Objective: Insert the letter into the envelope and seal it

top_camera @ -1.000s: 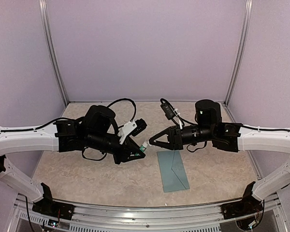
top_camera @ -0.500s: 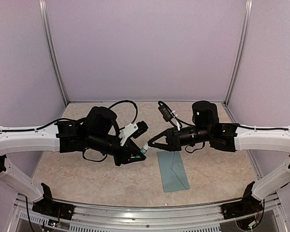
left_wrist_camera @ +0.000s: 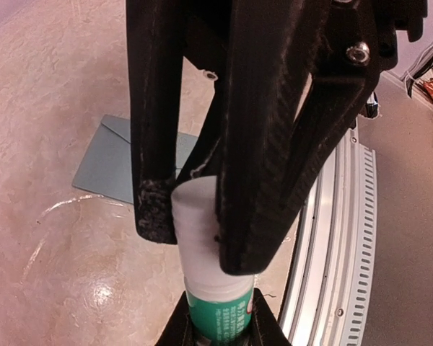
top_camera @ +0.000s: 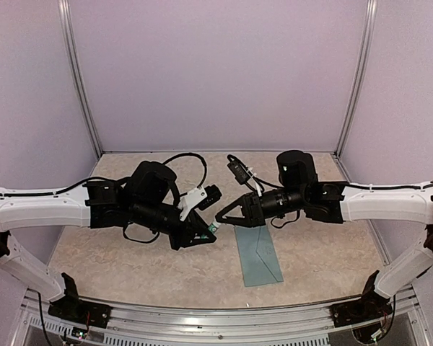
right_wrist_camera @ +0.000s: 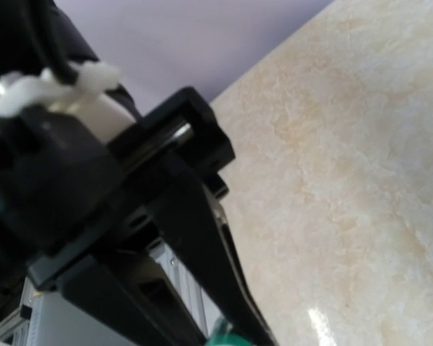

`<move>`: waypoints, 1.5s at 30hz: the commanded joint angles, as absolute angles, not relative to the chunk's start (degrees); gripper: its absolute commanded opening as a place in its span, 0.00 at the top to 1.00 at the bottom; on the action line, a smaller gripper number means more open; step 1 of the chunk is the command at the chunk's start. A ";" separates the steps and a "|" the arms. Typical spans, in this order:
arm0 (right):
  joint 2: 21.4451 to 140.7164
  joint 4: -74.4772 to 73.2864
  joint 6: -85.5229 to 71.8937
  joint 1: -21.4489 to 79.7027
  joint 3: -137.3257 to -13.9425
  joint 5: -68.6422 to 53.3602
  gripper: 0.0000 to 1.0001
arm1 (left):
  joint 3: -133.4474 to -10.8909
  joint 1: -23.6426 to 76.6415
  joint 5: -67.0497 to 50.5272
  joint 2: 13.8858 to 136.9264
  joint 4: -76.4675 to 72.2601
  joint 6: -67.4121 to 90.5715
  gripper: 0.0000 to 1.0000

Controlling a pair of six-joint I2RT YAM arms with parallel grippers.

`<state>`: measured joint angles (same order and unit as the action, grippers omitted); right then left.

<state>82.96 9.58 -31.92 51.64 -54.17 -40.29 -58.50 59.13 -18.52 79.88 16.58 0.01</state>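
Where they meet, left tool [left_wrist_camera: 218, 330], right tool [left_wrist_camera: 193, 232]: narrowly clamped on glue stick [left_wrist_camera: 215, 292].

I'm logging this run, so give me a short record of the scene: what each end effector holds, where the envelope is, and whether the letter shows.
left end effector: shut on the green end of the glue stick
right end effector: shut on the white end of the glue stick
envelope: flat on the table, untouched
letter: not in view
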 commanded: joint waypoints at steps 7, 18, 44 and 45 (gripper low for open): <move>86.92 1.47 -26.95 56.20 -57.81 -43.96 0.82 | -58.49 58.71 -16.29 79.05 10.41 1.99 1.00; 91.44 3.19 -29.05 59.17 -57.36 -45.30 0.84 | -58.21 57.40 -14.96 77.98 7.86 4.19 1.00; 70.33 -9.86 -26.10 49.96 -55.84 -13.99 0.17 | -52.05 57.57 -9.02 79.06 5.50 13.42 1.00; 69.47 -10.37 -25.96 49.13 -55.22 -12.99 0.16 | -51.99 57.50 -8.07 79.75 4.55 14.92 1.00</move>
<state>73.34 -5.15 -27.51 52.56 -57.04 -19.81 -53.93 57.47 -13.37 77.45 9.58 8.97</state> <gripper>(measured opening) 0.818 0.170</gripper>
